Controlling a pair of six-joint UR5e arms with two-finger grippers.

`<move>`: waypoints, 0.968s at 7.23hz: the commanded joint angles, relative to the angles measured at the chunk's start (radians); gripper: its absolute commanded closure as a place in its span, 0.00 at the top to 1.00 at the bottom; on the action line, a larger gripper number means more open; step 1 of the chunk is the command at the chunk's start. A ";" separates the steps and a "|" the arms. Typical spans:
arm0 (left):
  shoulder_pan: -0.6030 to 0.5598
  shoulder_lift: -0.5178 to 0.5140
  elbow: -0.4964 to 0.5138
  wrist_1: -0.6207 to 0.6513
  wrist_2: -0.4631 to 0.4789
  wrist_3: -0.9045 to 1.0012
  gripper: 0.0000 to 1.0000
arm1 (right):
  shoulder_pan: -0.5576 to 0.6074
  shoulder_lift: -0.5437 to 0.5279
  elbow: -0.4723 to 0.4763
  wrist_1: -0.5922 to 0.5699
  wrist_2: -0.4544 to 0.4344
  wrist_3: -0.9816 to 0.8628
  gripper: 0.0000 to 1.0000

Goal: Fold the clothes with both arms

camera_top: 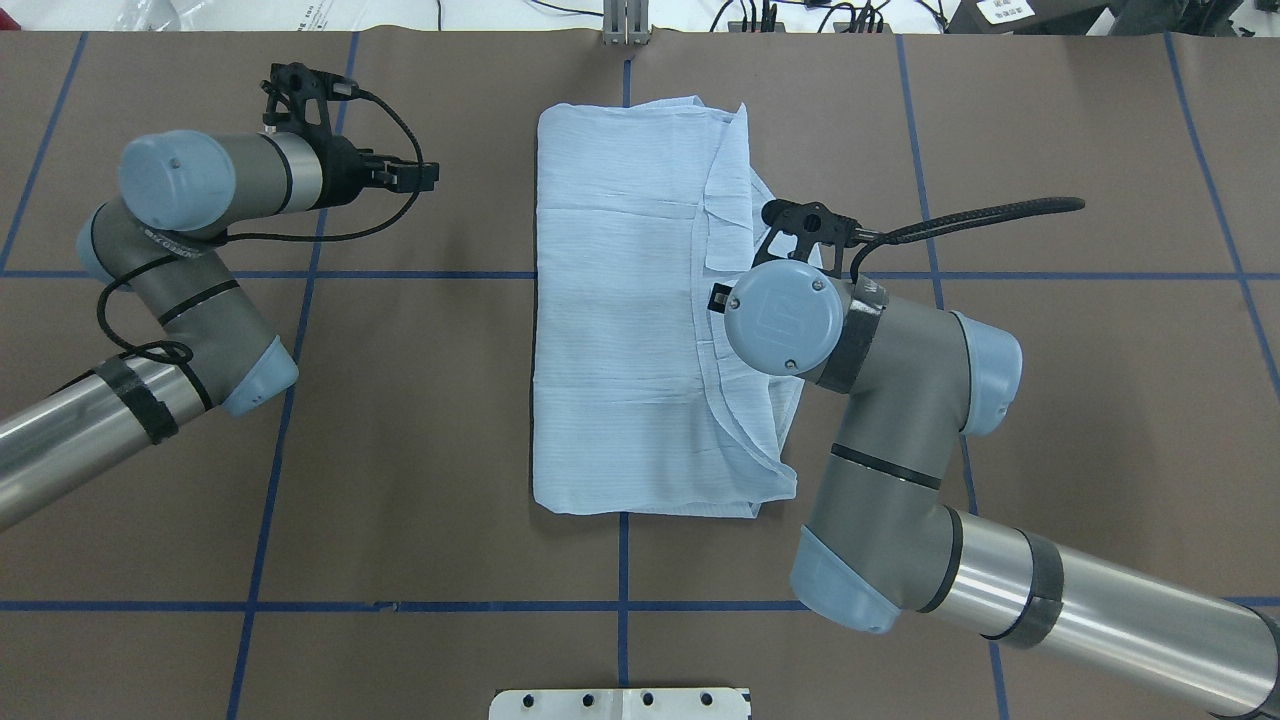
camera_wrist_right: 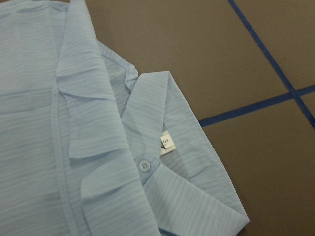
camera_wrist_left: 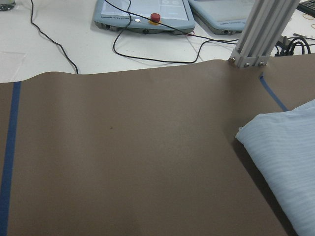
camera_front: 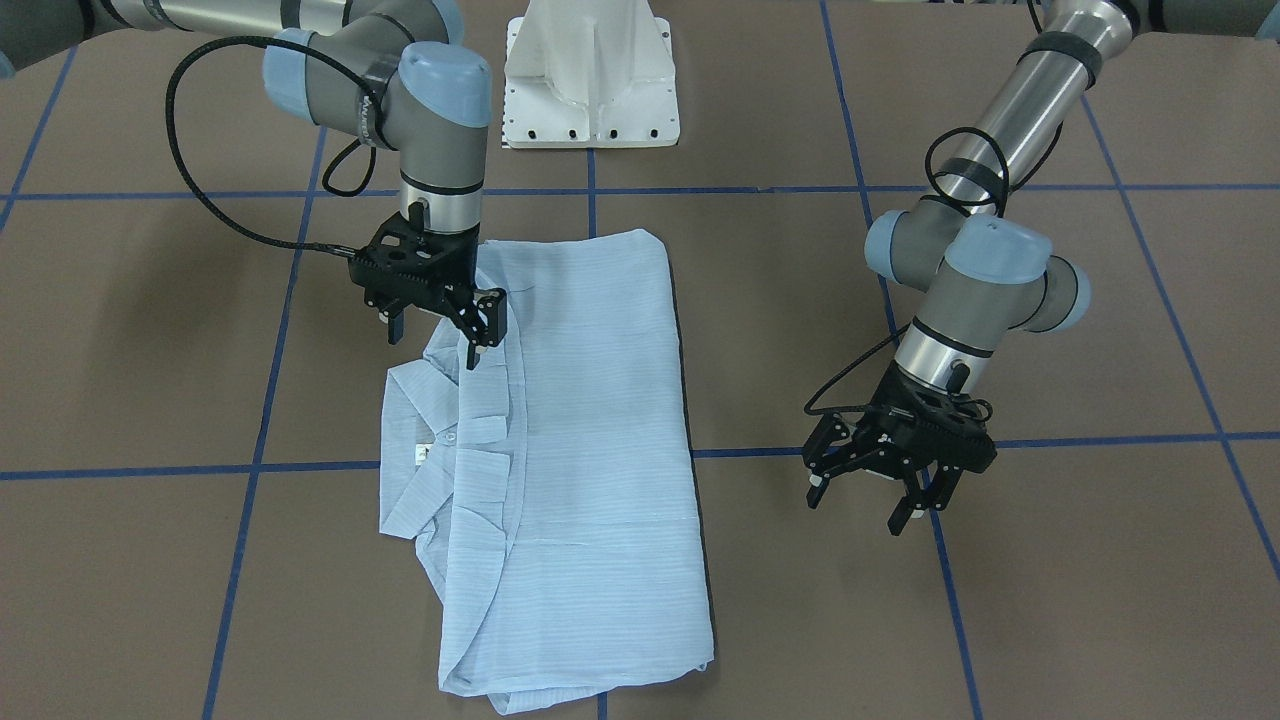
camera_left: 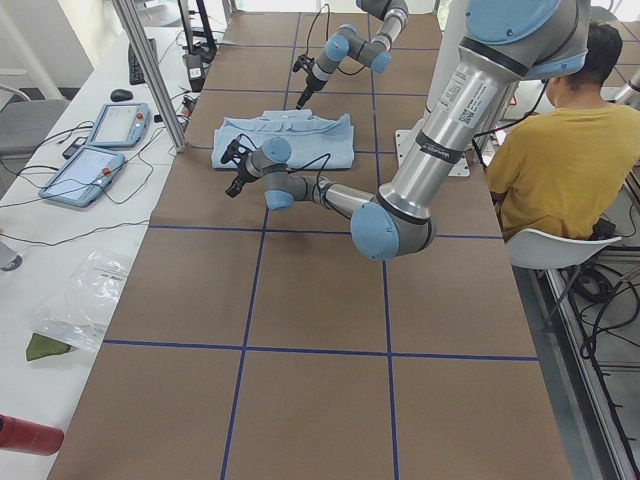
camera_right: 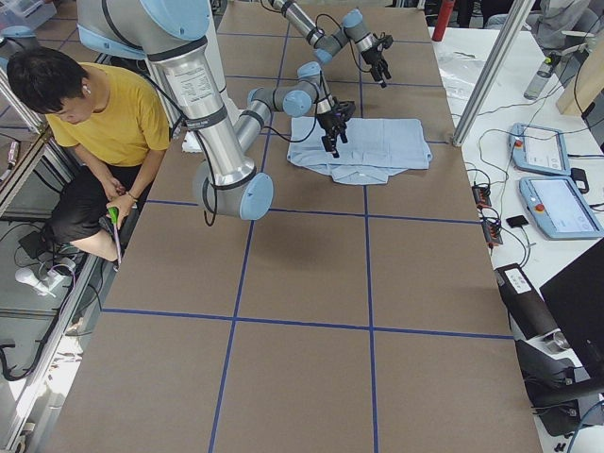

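Observation:
The light-blue striped shirt [camera_front: 590,450] lies folded into a long rectangle on the brown table, also in the overhead view [camera_top: 620,330]. Its collar [camera_front: 420,450] with the white neck label [camera_wrist_right: 166,142] and a small button [camera_wrist_right: 144,165] sticks out on the robot's right side. My right gripper [camera_front: 440,335] is open and hovers just above the shirt's edge beside the collar; in the overhead view [camera_top: 800,225] the wrist mostly hides it. My left gripper [camera_front: 860,500] is open and empty, above bare table well clear of the shirt. The shirt's corner shows in the left wrist view [camera_wrist_left: 290,157].
The white pedestal base [camera_front: 590,75] stands at the robot's side of the table. Blue tape lines [camera_front: 300,470] grid the brown mat. A seated person in yellow [camera_left: 560,150] is beside the robot. Control tablets [camera_wrist_left: 142,12] and an aluminium post [camera_wrist_left: 258,32] stand past the far edge.

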 commanded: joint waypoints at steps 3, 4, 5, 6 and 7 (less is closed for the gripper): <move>-0.050 0.086 -0.009 -0.177 -0.225 0.109 1.00 | -0.070 0.018 0.003 -0.028 0.115 -0.072 1.00; -0.055 0.087 -0.039 -0.173 -0.239 0.118 1.00 | -0.098 0.028 -0.004 -0.026 0.119 -0.113 1.00; -0.058 0.089 -0.061 -0.170 -0.241 0.118 1.00 | -0.122 0.032 -0.007 -0.026 0.118 -0.193 1.00; -0.058 0.090 -0.067 -0.170 -0.241 0.118 1.00 | -0.124 0.032 -0.010 -0.028 0.147 -0.254 1.00; -0.058 0.090 -0.067 -0.170 -0.239 0.118 1.00 | -0.123 0.022 -0.010 -0.032 0.185 -0.331 1.00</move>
